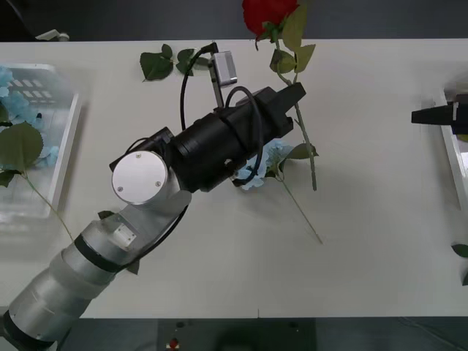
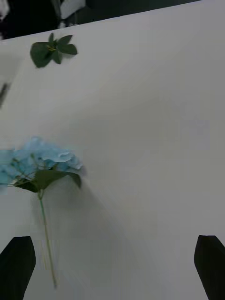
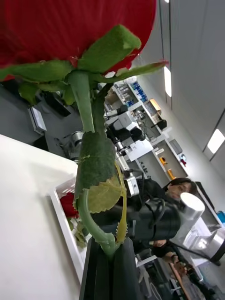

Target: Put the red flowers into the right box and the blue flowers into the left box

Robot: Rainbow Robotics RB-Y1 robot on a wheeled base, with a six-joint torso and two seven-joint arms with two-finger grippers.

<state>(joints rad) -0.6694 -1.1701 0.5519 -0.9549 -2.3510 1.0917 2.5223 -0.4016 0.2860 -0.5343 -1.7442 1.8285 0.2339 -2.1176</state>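
My left gripper [image 1: 296, 93] is shut on the green stem of a red flower [image 1: 267, 14], held over the table's far middle with the stem hanging past the fingers. In the left wrist view the bloom [image 3: 70, 28] looms large and the stem sits clamped in the gripper [image 3: 108, 248]. A blue flower [image 1: 263, 164] lies on the table partly under that arm. My right gripper [image 1: 431, 115] hovers open by the right box [image 1: 455, 157], facing the blue flower [image 2: 42, 159]. The right box [image 3: 61, 211] holds a red flower [image 3: 68, 205]. The left box [image 1: 69, 139] holds blue flowers [image 1: 14, 102].
A bloomless leaf sprig [image 1: 164, 62] lies near the table's far edge, also seen as the sprig [image 2: 51, 49] in the right wrist view. Another leaf [image 1: 461, 250] pokes in at the right edge. A large green leaf [image 1: 18, 146] lies in the left box.
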